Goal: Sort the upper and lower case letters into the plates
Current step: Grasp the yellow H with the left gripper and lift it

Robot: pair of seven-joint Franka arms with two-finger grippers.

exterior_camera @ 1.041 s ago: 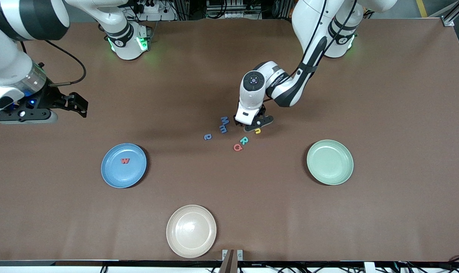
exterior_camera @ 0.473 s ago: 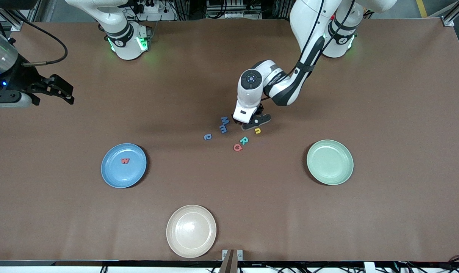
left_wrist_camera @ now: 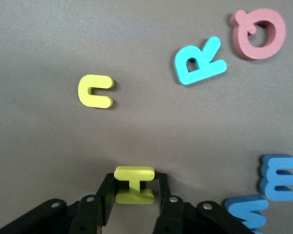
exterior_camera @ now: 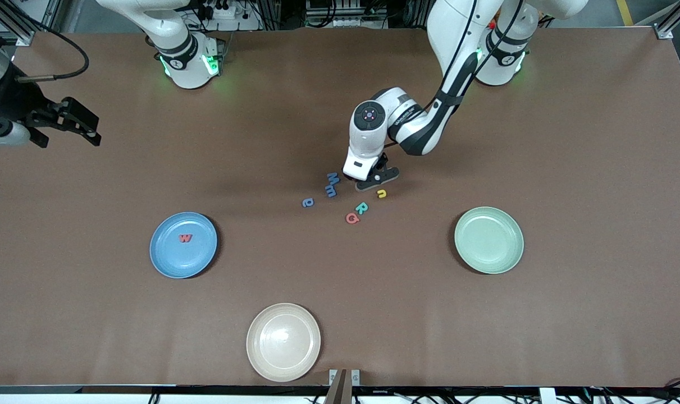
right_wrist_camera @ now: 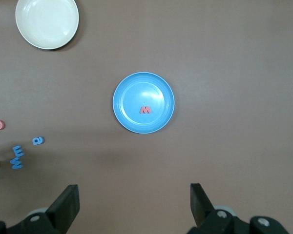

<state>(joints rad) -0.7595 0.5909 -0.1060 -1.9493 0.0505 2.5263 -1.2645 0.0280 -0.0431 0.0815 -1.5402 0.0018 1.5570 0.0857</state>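
Since a second ago we see the right gripper (exterior_camera: 64, 124) drawn toward the right arm's end of the table, jaws wide and empty, while the left gripper (exterior_camera: 372, 178) has closed its fingers (left_wrist_camera: 105, 195) on a yellow letter I (left_wrist_camera: 134, 185). Loose letters read a (exterior_camera: 307, 202), M (exterior_camera: 332, 178), m (exterior_camera: 331, 191), Q (exterior_camera: 352, 217), R (exterior_camera: 361, 208) and n (exterior_camera: 381, 193). A red w (exterior_camera: 186, 238) lies in the blue plate (exterior_camera: 168, 262); the pale green plate (exterior_camera: 489, 240) sits toward the left arm's end, the cream plate (exterior_camera: 283, 342) nearest the camera.
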